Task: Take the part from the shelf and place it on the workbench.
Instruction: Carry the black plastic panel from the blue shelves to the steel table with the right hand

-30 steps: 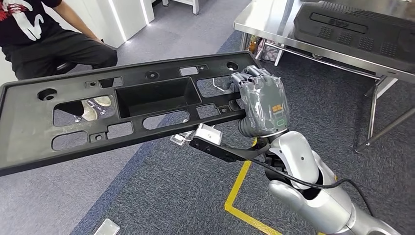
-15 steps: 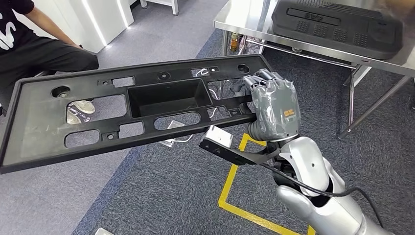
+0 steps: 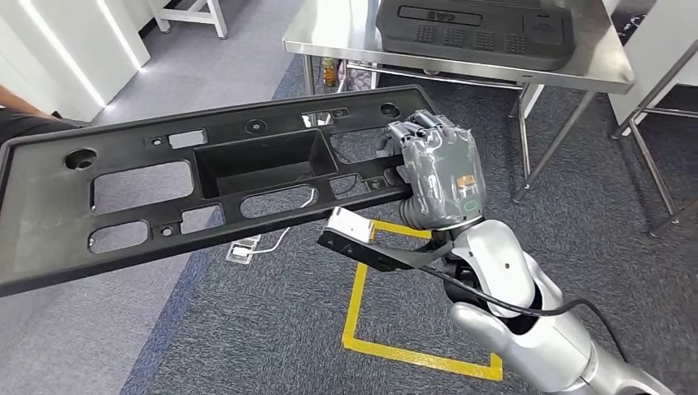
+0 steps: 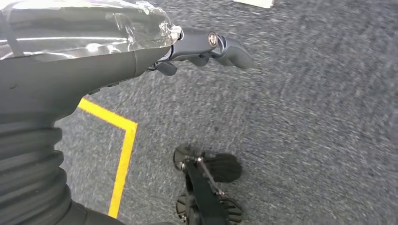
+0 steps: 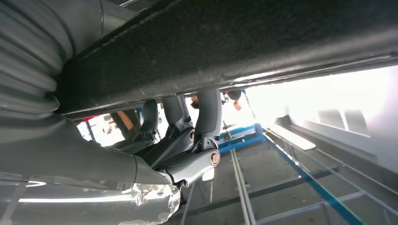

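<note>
While the right hand (image 3: 436, 169) grips the long black part (image 3: 206, 185) by its right end, fingers (image 3: 416, 127) curled over its edge, the part hangs tilted above the carpet, short of the steel tabletop (image 3: 346, 33).

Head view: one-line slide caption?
Right hand holds the long black part above carpet, steel workbench ahead.

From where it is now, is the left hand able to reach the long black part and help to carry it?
Probably not at once. The left hand hangs low over the carpet with nothing in it, while the right hand alone holds the black part by one end. Nothing appears to block the way up.
</note>
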Robot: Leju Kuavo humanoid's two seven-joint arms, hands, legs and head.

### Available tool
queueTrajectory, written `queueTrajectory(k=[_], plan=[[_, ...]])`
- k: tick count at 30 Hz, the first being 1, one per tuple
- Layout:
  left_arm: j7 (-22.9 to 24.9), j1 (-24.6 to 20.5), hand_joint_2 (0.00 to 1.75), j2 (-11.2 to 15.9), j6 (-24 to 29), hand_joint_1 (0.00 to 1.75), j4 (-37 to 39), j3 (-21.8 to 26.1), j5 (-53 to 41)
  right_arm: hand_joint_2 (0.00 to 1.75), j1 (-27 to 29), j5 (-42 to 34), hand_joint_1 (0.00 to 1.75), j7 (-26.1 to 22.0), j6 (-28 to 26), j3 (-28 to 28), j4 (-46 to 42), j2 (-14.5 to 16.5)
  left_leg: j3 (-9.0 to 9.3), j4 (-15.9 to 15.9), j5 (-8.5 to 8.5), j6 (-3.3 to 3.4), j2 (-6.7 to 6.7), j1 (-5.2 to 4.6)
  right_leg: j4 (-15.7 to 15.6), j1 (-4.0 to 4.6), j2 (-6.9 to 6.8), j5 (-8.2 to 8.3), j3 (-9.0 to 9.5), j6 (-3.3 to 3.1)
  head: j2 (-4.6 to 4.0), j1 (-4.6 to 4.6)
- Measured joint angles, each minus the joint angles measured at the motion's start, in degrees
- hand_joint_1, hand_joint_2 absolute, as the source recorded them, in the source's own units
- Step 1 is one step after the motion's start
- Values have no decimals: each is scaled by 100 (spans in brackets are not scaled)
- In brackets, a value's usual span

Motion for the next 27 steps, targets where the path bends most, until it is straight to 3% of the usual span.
queueTrajectory(k=[2, 4, 5, 7, 9, 10, 11, 13, 15, 18, 20, 23, 24, 25, 27], plan=[[1, 3, 175, -1, 1, 0, 1, 0, -1, 175, -9, 5, 175, 0, 1, 0, 1, 4, 19, -54, -5, 27, 64, -6, -14, -15, 113, 20, -32, 65, 0, 1], [1, -4, 175, -8, -1, 0, 1, 0, -3, 175, -14, 13, 175, 0, 1, -1, 1, 3, 42, -110, 25, 85, 185, 23, 88, -4, 3, -57, -79, 119, 0, 24], [1, -6, 175, -12, -1, 0, 1, 0, -3, 175, -21, 16, 175, -1, 1, -1, 0, 2, 52, -139, 40, 114, 252, 42, 290, 6, -139, -185, -170, 143, 0, 66], [1, 1, 175, -13, -2, 0, 0, 0, -5, 175, -27, 20, 175, -2, 1, 1, 1, 3, 55, -152, 41, 143, 380, 43, 1011, -9, -422, -562, -510, 185, 0, 155], [1, 12, 175, -13, -2, 0, 0, 0, -6, 175, -19, 21, 175, -2, 1, 2, 1, 4, 60, -149, 27, 142, 513, 43, 1595, -41, -500, -746, -799, 218, 0, 199], [1, 13, 175, -14, -2, 0, 0, 0, -6, 175, -17, 21, 175, -2, 1, 2, 1, 3, 69, -147, 16, 134, 576, 45, 1595, -54, -518, -673, -800, 228, 0, 221], [1, 12, 175, -14, -2, 0, 0, 0, -6, 175, -16, 24, 175, -2, 1, 2, 1, 1, 88, -144, -2, 118, 636, 50, 1345, -65, -553, -495, -675, 233, 0, 248], [1, 7, 175, -15, -3, 0, 0, -1, -8, 175, -19, 29, 175, -1, 2, 2, 1, -2, 140, -130, -55, 59, 740, 41, 530, -46, -775, -120, -264, 223, 0, 309], [1, -4, 175, -14, -4, 0, 0, -2, -11, 175, -24, 36, 175, 0, 2, 1, 0, 3, 179, -111, -103, -10, 817, 7, 64, -16, -933, 2, -49, 152, 0, 328], [1, -21, 175, -14, -4, 0, 0, -2, -15, 175, -23, 49, 175, 8, 5, -1, -1, 2, 242, -111, -157, -100, 929, 1, 28, -2, -791, -26, -53, 28, 0, 257], [1, -25, 175, -15, -4, 0, 0, -2, -18, 175, -30, 63, 175, 17, 9, -1, -1, 3, 179, 132, -339, -154, 792, 26, 10, -12, -676, -21, -33, -29, 0, 208], [1, -10, 175, -14, -2, 0, 0, -2, -19, 175, -34, 74, 175, 35, 15, 0, -1, 11, -354, 1185, -784, -154, 495, 12, 8, 3, -501, -33, -9, -86, 0, 83], [1, 3, 175, -13, -1, 0, 0, -2, -19, 175, -29, 75, 175, 38, 18, 1, -1, 13, -525, 1445, -816, -136, 458, -3, 10, 20, -425, -42, 3, -100, 0, 49], [1, 14, 175, -13, 0, 0, 0, -2, -19, 175, -24, 79, 175, 39, 24, 1, -1, 14, -615, 1518, -737, -105, 435, -18, 12, 40, -358, -54, 23, -117, -1, 23], [1, 17, 175, -12, 1, 0, 0, -2, -20, 175, -18, 112, 175, 41, 48, 2, -1, 17, -501, 1032, -285, -1, 389, -67, 12, 80, -248, -87, 88, -148, -1, -26]])
